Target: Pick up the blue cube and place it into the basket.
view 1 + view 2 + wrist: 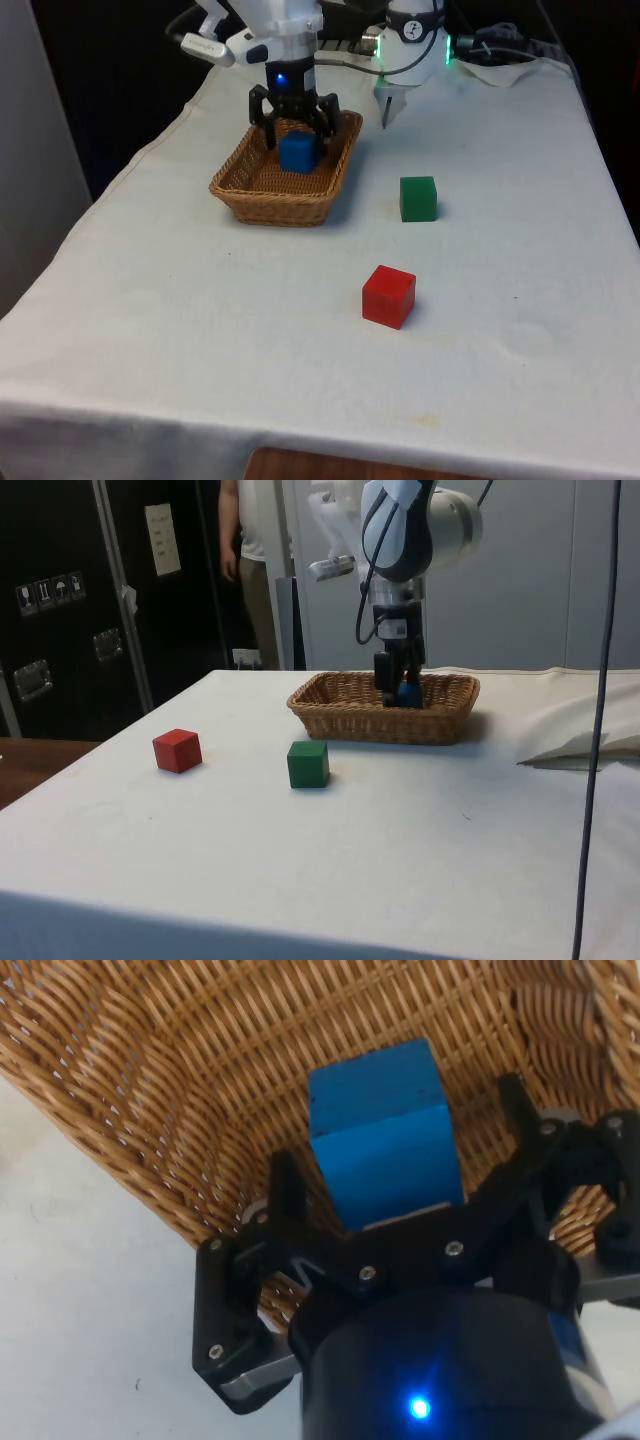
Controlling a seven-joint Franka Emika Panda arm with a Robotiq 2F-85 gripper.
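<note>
The gripper (295,128) hangs low over the basket (247,190), its fingers spread to either side of the blue cube (297,153). In the wrist view the fingers (285,1185) stand a little off the blue cube (385,1140), with wicker showing in the gaps, so they flank it and do not pinch it. The cube sits inside the basket, on its woven floor. From the side, the gripper (397,690) reaches below the rim of the basket (340,720). A green cube (418,198) rests on the counter (200,330) just beside the basket, on the front view's right. A red cube (388,296) lies farther from the basket, beyond the green one.
</note>
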